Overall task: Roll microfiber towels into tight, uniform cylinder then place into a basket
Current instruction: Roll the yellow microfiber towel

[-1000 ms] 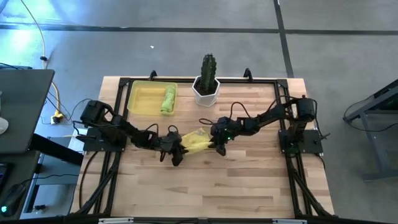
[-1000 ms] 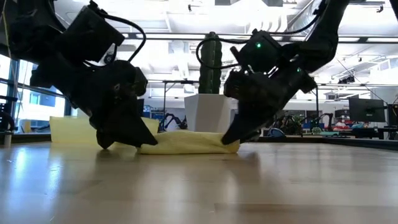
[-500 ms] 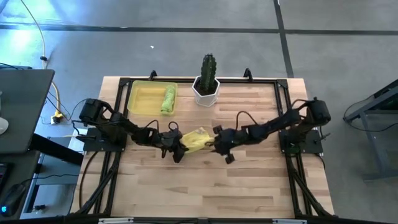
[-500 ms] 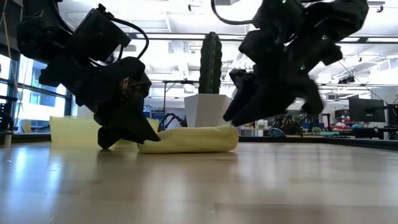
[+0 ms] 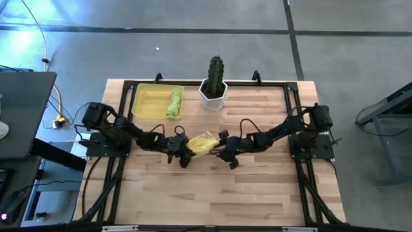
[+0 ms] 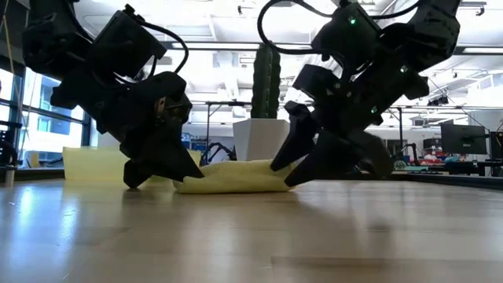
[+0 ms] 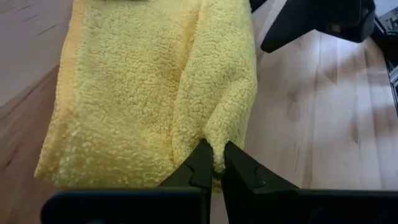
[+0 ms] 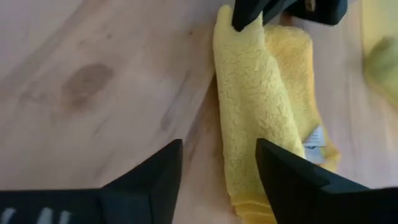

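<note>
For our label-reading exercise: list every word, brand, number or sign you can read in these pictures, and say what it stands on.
None can be read.
White tag on the pale yellow towel: print too small to read.
Nothing shows on the basket or the white pot.

— Where does the loose towel (image 5: 202,144) lie?

— Mid-surface (image 5: 257,193), between the two hands: the left hand (image 5: 187,152) is pinched onto its left end, and the right hand (image 5: 222,152) stands spread at its right end.

— And the basket (image 5: 149,102)?

— At the back left of the surface, with the other towel (image 5: 174,102) rolled inside along its right side. The cactus pot (image 5: 213,93) stands just right of it.
</note>
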Motion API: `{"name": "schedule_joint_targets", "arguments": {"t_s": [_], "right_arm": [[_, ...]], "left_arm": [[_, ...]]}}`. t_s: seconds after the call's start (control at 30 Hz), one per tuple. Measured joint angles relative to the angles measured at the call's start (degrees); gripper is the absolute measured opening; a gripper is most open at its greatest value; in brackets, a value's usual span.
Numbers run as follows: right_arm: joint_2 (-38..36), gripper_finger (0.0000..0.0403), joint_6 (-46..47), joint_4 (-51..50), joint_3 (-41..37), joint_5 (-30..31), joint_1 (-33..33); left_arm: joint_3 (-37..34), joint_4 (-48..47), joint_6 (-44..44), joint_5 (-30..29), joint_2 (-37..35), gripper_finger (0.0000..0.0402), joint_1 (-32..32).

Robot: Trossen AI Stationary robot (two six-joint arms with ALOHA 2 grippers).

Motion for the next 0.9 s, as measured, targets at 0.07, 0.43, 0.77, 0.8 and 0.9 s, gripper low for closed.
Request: {"name": "schedule_joint_targets", "arguments": {"t_s": [0.07,0.43,0.77,0.8,0.9], "right_arm": [[0.3,0.0206,-2.4,0.6,0.0,0.1,0.0],[0.3,0.0216,-6.0,3.5,0.1,2.5,1.5],[0.7,0.0216,-4.2,1.9,0.1,4.1,-2.5],[1.1,0.0216,-3.8,1.9,0.1,3.8,-2.9],[2.9,0.0216,-3.3,2.3,0.1,1.6,-3.8]], "left_arm": [[0.3,-0.2,-0.1,0.1,0.0,0.0009,0.0],[0.7,-1.7,0.3,0.5,0.1,0.001,0.0],[0.7,-1.5,0.3,0.5,0.1,0.001,0.0],[0.7,-1.5,0.3,0.5,0.1,0.001,0.0],[0.7,-1.5,0.3,0.5,0.1,0.001,0.0]]}}
